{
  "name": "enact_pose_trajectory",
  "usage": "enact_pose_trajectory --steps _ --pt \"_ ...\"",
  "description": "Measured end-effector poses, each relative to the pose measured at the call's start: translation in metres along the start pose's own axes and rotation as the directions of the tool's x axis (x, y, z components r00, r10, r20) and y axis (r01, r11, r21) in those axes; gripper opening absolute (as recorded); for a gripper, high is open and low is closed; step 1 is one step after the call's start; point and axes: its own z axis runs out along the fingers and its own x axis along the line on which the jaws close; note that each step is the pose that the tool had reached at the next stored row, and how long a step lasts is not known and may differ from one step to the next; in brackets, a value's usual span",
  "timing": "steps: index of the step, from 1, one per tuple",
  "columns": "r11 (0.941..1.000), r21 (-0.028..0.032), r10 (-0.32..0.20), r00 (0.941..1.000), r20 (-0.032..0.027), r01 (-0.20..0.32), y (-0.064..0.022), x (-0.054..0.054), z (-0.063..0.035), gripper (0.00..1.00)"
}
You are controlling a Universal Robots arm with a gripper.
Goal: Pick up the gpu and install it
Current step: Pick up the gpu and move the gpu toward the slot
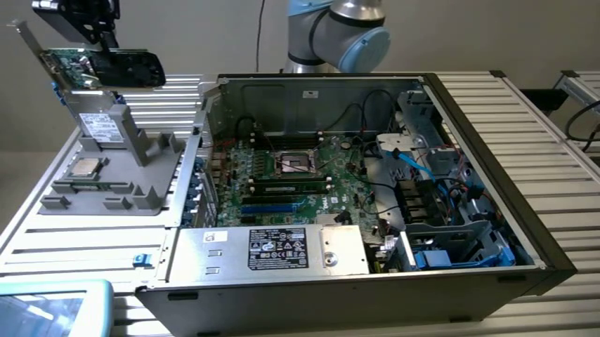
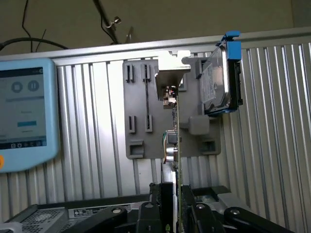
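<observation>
While the gpu (image 1: 111, 67) hangs high at the exterior view's left, above the grey holder (image 1: 112, 175) and well apart from the open computer case (image 1: 487, 182), the gripper (image 1: 106, 43) has its fingers clamped on the card's upper part. The hold looks to be on a narrow strip. If the card pivots or slips there, its edge connector may meet the motherboard (image 1: 291, 175) askew, and the silver bracket could catch the case wall. Which slot will take the card is hard to pick out among the cables, and the gripper's body is cut off at the picture's edge.

In the wrist view the card is edge-on, a thin line running out from the fingers (image 2: 166, 204) over the holder and beside the blue-tabbed drive (image 2: 216, 82). Its faces are hidden, so any sideways tilt is hard to judge. A tablet (image 2: 24, 111) on the tabletop (image 2: 272, 145) is cut off too.
</observation>
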Motion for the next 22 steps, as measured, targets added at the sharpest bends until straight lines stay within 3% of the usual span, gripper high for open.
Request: enact_pose_trajectory --steps 22 --pt "0.9976 -0.0011 -0.069 0.9976 -0.0030 0.069 -0.0408 0.005 -0.0021 0.28"
